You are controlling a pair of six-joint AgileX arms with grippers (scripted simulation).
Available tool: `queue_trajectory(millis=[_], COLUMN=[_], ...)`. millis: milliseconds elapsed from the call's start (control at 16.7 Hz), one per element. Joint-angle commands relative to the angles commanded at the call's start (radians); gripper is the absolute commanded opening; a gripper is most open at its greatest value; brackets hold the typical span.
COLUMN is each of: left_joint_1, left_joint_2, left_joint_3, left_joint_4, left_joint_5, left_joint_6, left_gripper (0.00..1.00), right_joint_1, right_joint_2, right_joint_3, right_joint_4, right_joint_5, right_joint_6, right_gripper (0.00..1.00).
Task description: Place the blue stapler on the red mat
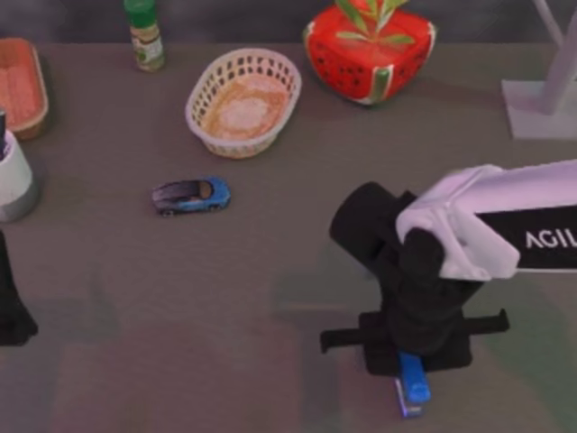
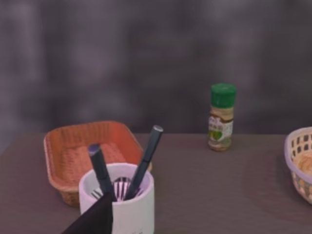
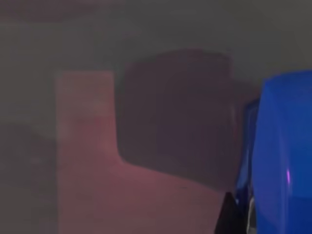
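2 dark pens (image 2: 146, 158) stand in a white cup (image 2: 131, 207); my right gripper (image 1: 410, 361) covers the glossy blue stapler (image 1: 414, 383), grip impossible to tell.

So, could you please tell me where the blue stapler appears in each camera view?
Top view: blue stapler near the bottom edge, right of centre, under the right gripper.
Left wrist view: not in it.
Right wrist view: fills the right edge.
Right wrist view only: the faint red mat.

Top view looks straight down on my table (image 1: 225, 298); left wrist faces the far-left corner, sharing the green-capped bottle (image 1: 144, 34); right wrist hugs the blue stapler (image 3: 285, 156).
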Motion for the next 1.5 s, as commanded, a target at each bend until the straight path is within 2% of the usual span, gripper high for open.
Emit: queue_trajectory(millis=[480,960,1200,1500], left_joint_1=[0.000,0.000,0.000,0.000], left_joint_2=[0.000,0.000,0.000,0.000], left_joint_3=[0.000,0.000,0.000,0.000], left_joint_4=[0.000,0.000,0.000,0.000], left_joint_5=[0.000,0.000,0.000,0.000], left_joint_6=[0.000,0.000,0.000,0.000], left_gripper=[1.00,1.00,1.00,1.00], right_joint_1=[0.005,-0.003,-0.034,-0.109], right_joint_2=[-0.135,-0.138,-0.081,0.022], right_joint_3=[0.175,0.205,0.288,0.428], right_joint_4=[-0.321,-0.349,-0.381,-0.442], right_joint_5=[-0.001,-0.001,-0.002,-0.003], right_joint_6=[-0.003,-0.035,-0.222,-0.642], right_gripper=[0.00,0.00,0.00,0.00])
